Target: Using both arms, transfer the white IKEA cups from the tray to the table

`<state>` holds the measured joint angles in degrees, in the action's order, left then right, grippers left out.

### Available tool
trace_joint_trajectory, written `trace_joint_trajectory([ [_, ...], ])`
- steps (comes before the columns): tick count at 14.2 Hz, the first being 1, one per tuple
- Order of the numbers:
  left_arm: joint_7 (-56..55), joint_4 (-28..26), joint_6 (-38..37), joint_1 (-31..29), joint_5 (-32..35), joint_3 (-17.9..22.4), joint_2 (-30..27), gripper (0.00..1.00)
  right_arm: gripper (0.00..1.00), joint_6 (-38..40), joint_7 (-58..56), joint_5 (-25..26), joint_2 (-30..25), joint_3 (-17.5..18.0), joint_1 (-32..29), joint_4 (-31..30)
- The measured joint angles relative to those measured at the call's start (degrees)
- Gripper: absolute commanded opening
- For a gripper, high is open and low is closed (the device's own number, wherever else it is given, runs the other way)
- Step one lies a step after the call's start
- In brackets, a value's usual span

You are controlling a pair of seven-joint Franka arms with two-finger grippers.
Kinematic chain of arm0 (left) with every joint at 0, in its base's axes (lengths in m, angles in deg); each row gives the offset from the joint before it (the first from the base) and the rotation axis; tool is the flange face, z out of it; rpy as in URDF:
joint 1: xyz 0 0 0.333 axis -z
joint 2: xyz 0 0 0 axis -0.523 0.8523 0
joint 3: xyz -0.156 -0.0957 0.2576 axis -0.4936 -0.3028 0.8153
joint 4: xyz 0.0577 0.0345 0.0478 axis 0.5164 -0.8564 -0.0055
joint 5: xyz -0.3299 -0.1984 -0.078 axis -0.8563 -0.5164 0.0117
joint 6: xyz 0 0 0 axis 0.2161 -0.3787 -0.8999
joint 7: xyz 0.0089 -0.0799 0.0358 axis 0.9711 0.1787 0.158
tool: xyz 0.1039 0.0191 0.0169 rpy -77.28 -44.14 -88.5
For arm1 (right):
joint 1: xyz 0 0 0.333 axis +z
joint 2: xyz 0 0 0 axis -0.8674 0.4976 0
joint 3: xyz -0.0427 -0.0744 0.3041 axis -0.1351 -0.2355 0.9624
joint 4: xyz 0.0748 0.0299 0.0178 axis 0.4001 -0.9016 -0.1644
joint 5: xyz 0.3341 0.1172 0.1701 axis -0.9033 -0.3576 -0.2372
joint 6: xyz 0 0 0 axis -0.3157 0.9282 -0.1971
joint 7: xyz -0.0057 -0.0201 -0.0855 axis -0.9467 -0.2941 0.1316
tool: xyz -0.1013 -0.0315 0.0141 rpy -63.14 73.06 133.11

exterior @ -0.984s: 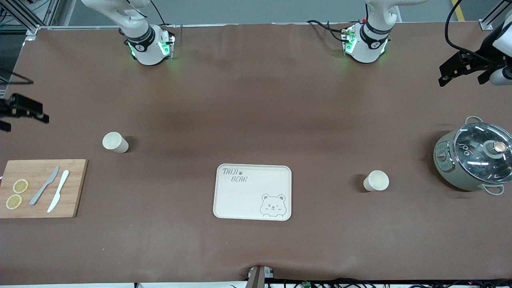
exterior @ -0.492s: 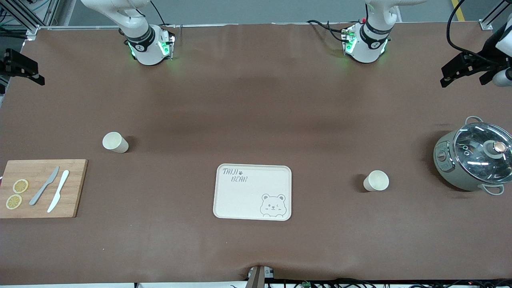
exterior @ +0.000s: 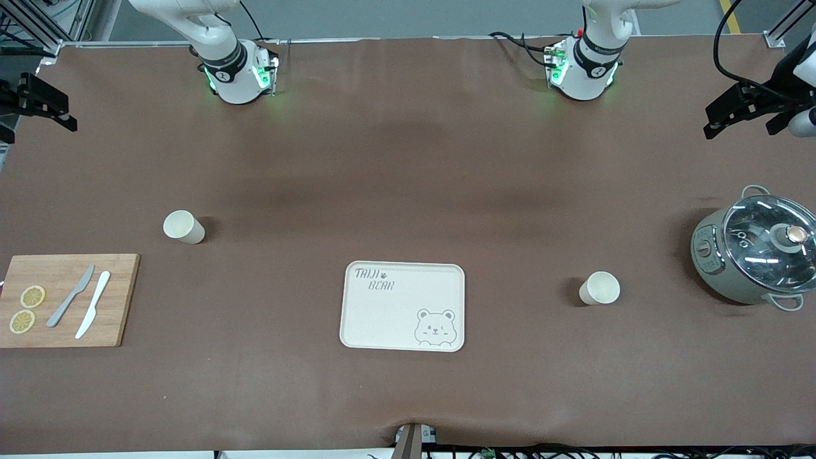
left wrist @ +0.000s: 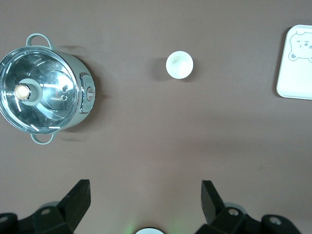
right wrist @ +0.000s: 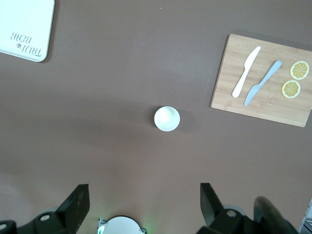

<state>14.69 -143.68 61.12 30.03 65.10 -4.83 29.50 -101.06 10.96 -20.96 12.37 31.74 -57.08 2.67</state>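
Two white IKEA cups stand upright on the brown table. One cup (exterior: 183,226) is toward the right arm's end and also shows in the right wrist view (right wrist: 166,118). The other cup (exterior: 599,288) is toward the left arm's end and also shows in the left wrist view (left wrist: 179,65). My left gripper (exterior: 723,115) (left wrist: 145,190) is open and empty, high over the table's end near the pot. My right gripper (exterior: 48,105) (right wrist: 144,192) is open and empty, high over the table's edge at its own end.
A cream bear-print tray (exterior: 403,274) lies between the cups, nearer the front camera. A grey-green pot (exterior: 752,255) with a glass lid stands at the left arm's end. A wooden cutting board (exterior: 121,299) with two knives and lemon slices lies at the right arm's end.
My right gripper has moved toward the robots' side of the table. My left gripper has barely shifted. The cups have not moved.
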Motion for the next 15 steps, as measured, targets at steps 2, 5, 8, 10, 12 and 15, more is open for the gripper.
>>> trace_joint_trajectory([
  [2,0.0,0.0,-0.5,0.0,0.0,-0.1,-0.2,1.0,1.0,-1.9,0.0,0.0,-0.9,0.3,0.6,-2.3],
  [5,0.0,0.1,-0.8,0.0,0.0,0.0,-0.3,1.0,1.0,-2.6,0.6,0.0,-2.0,0.4,1.2,-3.9],
  [8,0.0,0.4,-0.9,0.0,0.0,0.0,-0.3,1.0,1.0,-3.4,0.9,0.1,-2.1,0.4,1.2,-4.0],
  [10,0.0,1.2,-0.9,0.0,0.0,0.0,-0.3,1.0,1.0,-3.8,1.1,0.3,-2.2,0.3,1.2,-4.0],
  [12,0.0,2.0,-0.9,0.0,0.0,0.0,-0.3,1.0,1.0,-3.8,1.2,0.5,-2.2,0.1,1.1,-3.9],
  [15,0.0,2.4,-0.9,0.0,0.0,0.0,-0.3,1.0,1.0,-4.0,1.2,0.5,-2.2,0.0,1.1,-3.9],
])
